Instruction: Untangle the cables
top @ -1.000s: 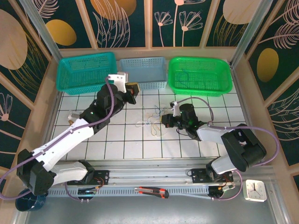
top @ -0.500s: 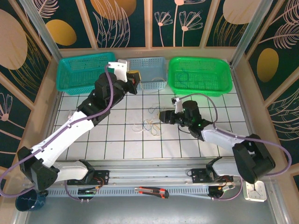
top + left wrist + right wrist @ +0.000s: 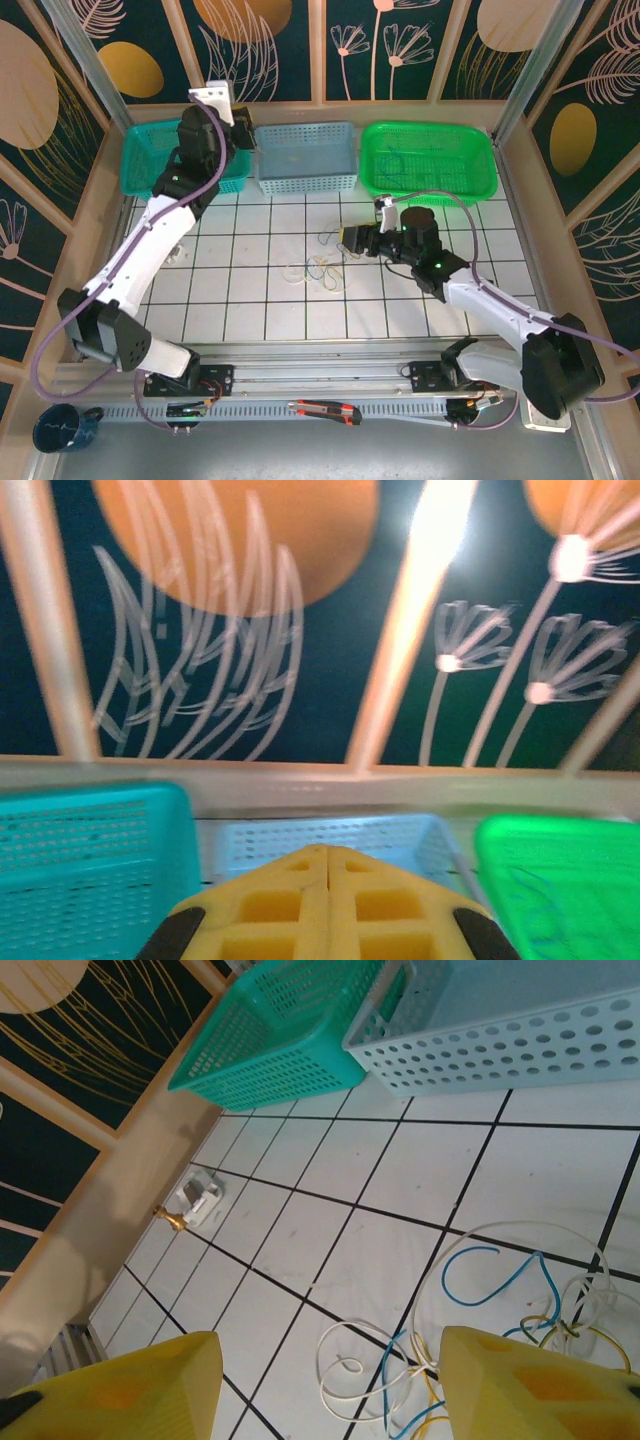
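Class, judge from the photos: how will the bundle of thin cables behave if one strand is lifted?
The cables lie in loose, thin loops, so they are probably floppy and light. The strands cross each other, so lifting one would likely drag the others along.

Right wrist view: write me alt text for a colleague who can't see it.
The right gripper hangs open over a white tiled table, its yellow fingers framing the cables, a loose tangle of thin white, blue and yellow wires lying toward the right-hand finger. Beyond stand a teal basket and a light blue basket, side by side.
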`<action>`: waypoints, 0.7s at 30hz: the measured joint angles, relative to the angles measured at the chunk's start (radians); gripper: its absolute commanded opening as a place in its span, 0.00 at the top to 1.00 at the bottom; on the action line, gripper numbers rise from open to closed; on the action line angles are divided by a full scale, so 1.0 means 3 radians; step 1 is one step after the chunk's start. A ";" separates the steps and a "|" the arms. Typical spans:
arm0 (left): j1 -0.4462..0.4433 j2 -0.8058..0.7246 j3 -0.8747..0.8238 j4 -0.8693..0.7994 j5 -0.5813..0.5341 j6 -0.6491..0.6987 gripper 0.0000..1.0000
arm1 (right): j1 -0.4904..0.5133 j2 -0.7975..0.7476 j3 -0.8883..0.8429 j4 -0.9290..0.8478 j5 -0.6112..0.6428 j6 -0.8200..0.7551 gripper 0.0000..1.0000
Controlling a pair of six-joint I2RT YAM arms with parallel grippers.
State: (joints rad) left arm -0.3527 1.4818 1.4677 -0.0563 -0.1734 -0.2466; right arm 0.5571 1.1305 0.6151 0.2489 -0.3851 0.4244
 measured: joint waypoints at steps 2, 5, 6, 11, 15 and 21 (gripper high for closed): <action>0.0140 0.0139 0.0069 -0.0004 -0.0031 0.0015 1.00 | 0.0000 -0.0034 0.0003 -0.0003 0.0017 0.0004 0.40; 0.0277 0.0357 0.0210 -0.0003 -0.0071 0.0037 1.00 | 0.0000 -0.0061 0.0003 0.0000 0.0060 0.0020 0.39; 0.0301 0.0420 0.0256 -0.0004 -0.0076 0.0038 1.00 | 0.0000 -0.0061 0.0003 0.0000 0.0064 0.0025 0.39; 0.0337 0.0820 0.0670 -0.0022 -0.0069 0.0062 1.00 | -0.0045 -0.0060 0.0003 0.0003 0.0069 0.0060 0.38; 0.0336 0.1231 0.1152 -0.0067 -0.0034 0.0060 1.00 | -0.0177 -0.0057 0.0003 0.0008 0.0069 0.0098 0.38; 0.0337 0.1900 0.1956 -0.0294 -0.0029 0.0061 1.00 | -0.0254 -0.0053 0.0003 0.0031 0.0031 0.0141 0.38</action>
State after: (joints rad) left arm -0.2516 2.0518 2.0544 -0.1444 -0.1822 -0.2283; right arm 0.4808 1.1145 0.6159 0.2581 -0.3759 0.4667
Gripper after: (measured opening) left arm 0.049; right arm 0.617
